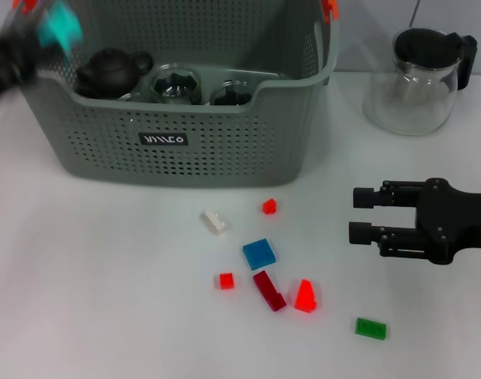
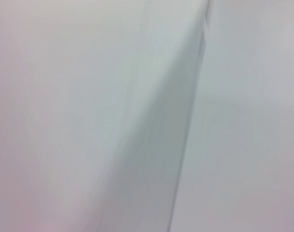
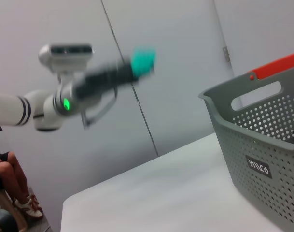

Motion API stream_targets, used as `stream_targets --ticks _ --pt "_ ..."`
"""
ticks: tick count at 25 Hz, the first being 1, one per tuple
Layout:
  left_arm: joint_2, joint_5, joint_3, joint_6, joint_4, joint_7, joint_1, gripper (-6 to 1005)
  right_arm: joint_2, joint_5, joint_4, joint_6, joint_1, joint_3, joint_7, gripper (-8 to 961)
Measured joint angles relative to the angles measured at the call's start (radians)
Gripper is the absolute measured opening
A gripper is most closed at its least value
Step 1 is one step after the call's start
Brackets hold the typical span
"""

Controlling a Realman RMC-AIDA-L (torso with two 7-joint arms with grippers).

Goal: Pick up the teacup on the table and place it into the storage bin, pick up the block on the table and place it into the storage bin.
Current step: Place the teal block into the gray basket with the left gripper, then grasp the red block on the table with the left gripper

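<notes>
The grey perforated storage bin [image 1: 185, 150] stands at the back of the table and also shows in the right wrist view [image 3: 262, 164]. It holds a dark teapot [image 1: 110, 71] and two glass teacups [image 1: 177, 85]. My left gripper [image 1: 54, 31] is blurred above the bin's left rim, shut on a teal block [image 1: 60, 28], which also shows in the right wrist view [image 3: 143, 60]. My right gripper [image 1: 357, 215] is open and empty at the right, above the table. The left wrist view shows only a blurred wall.
Several loose blocks lie in front of the bin: white [image 1: 214, 222], small red [image 1: 268, 207], blue [image 1: 258, 253], dark red [image 1: 269, 290], a red wedge [image 1: 305, 296] and green [image 1: 370, 328]. A glass pitcher [image 1: 418, 79] with a black lid stands at the back right.
</notes>
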Motion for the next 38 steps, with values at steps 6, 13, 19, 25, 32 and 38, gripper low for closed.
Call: stream_targets --ticks 6,13,19,25,32,38 --pt "0.015 -0.035 0.187 -0.293 0.132 -0.298 -0.115 404 0.0 0.001 0.001 -0.004 -0.003 0.0 0.0 655" --pt "-0.003 0.262 0.672 -0.759 0.264 -0.601 -0.166 405 -0.001 0.002 0.001 -0.001 0.001 0.0 0.003 655" --pt "-0.032 0.364 0.732 -0.86 0.268 -0.693 -0.2 405 0.0 0.003 0.001 0.001 0.003 0.0 0.006 655" --pt "-0.036 0.343 0.719 -0.869 0.272 -0.721 -0.213 426 0.001 0.003 0.001 0.001 0.002 0.0 0.006 656" --pt "-0.046 -0.257 0.498 -0.639 0.224 -0.413 -0.093 577 0.001 0.002 0.001 -0.004 0.0 0.0 0.001 655" --pt "-0.011 -0.531 0.412 -0.36 0.161 -0.325 -0.024 797 -0.002 0.003 0.001 -0.006 -0.007 0.003 -0.001 655"
